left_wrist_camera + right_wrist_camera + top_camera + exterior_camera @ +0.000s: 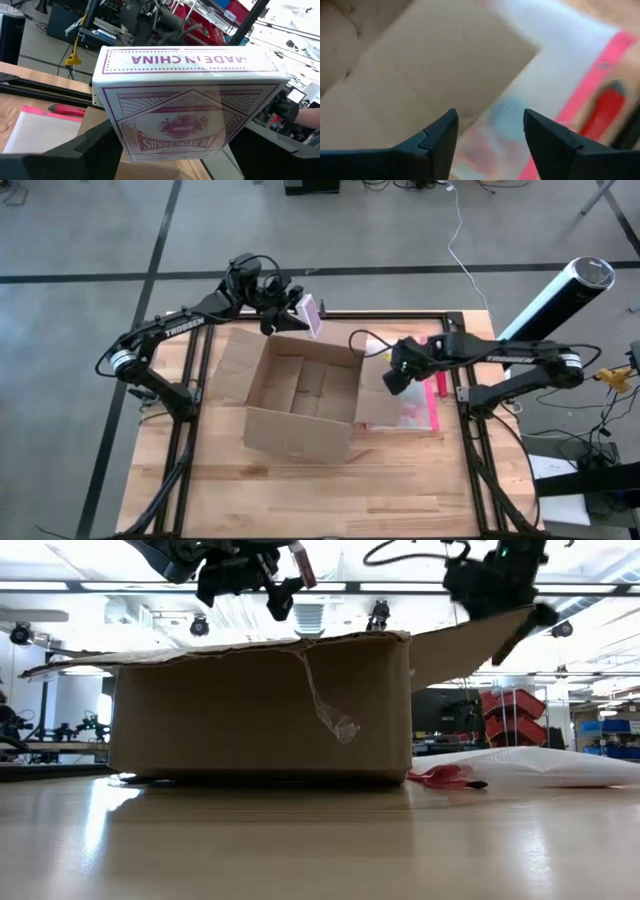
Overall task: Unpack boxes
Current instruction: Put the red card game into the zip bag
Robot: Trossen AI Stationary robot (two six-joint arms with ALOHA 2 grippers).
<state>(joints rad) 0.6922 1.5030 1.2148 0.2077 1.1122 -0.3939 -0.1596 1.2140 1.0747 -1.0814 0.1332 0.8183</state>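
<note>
**Open cardboard box, card pack held above its far rim**

The brown cardboard box sits open on the worktop, flaps spread, loose clear tape dangling down its near wall. Above the box's far rim, the left end effector is clamped on a pack of playing cards with purple print. Over the box's right flap hovers the right end effector, fingers spread apart and empty. A pink-edged pouch lies beside that flap.
</note>
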